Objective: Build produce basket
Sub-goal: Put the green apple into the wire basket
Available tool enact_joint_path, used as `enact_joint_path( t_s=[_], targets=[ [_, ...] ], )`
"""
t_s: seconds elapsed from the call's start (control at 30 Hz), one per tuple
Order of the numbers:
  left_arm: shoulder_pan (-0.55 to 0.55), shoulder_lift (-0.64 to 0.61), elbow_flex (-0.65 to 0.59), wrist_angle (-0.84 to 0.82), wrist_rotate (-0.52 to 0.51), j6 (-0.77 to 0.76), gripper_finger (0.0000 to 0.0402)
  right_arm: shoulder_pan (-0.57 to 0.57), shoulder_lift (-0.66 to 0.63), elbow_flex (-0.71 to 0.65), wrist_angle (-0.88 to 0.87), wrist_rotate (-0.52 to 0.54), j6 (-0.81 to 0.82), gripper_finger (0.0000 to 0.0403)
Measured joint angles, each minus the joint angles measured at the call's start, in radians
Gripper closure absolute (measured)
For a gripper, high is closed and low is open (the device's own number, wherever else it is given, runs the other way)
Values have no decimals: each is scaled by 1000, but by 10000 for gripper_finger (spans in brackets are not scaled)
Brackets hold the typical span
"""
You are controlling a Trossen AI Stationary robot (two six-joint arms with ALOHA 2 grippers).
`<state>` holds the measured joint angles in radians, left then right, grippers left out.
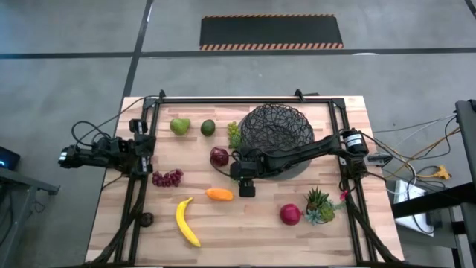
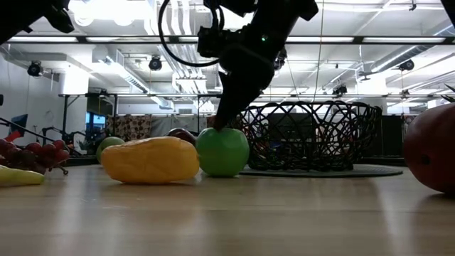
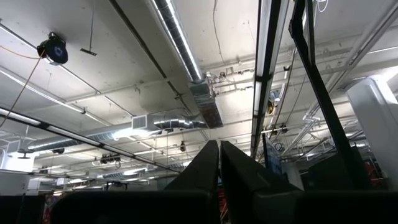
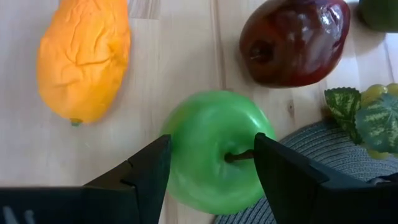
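The green apple (image 4: 211,180) stands on the table beside the basket's dark disc base (image 4: 323,146), with my right gripper (image 4: 212,140) part open around it; in the high view the gripper (image 1: 246,187) hides it. The wire basket (image 1: 279,134) is at the far middle. Loose produce lies on the wood: orange piece (image 1: 219,194), banana (image 1: 187,221), dark red apple (image 1: 219,156), red apple (image 1: 290,214), purple grapes (image 1: 167,178), pear (image 1: 180,126), lime (image 1: 207,127), green grapes (image 1: 234,134). My left gripper (image 3: 219,180) waits shut at the table's left edge, pointing up. My right gripper has the green apple between its two fingers, one finger on each side (image 4: 177,155) of the fruit, with the stem dimple (image 4: 239,155) showing between them. The fingers slant down onto it from above, coming from the table's right. The apple's underside (image 2: 222,171) rests on the table.
A small spiky potted plant (image 1: 320,205) stands near the front right. Black frame rails (image 1: 245,99) run along the far and side edges. Bare wood lies open at the front middle (image 1: 245,231).
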<state>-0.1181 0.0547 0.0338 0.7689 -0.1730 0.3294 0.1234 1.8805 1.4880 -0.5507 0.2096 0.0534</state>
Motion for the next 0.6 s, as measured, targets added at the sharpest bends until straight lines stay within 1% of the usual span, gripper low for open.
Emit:
enact_joint_path(
  t_s=[0.13, 0.23, 0.33, 0.57, 0.6],
  targets=[
    [0, 0, 0, 0, 0, 0, 401, 0, 0, 1, -8, 0, 7, 195],
    [0, 0, 0, 0, 0, 0, 401, -4, 0, 2, -31, 0, 7, 219],
    [0, 0, 0, 0, 0, 0, 401, -11, -1, 1, -44, 0, 6, 259],
    [0, 0, 0, 0, 0, -2, 401, -16, -1, 8, -42, 0, -1, 374],
    [0, 0, 0, 0, 0, -2, 401, -15, -1, 8, -42, 0, -2, 384]
  ],
)
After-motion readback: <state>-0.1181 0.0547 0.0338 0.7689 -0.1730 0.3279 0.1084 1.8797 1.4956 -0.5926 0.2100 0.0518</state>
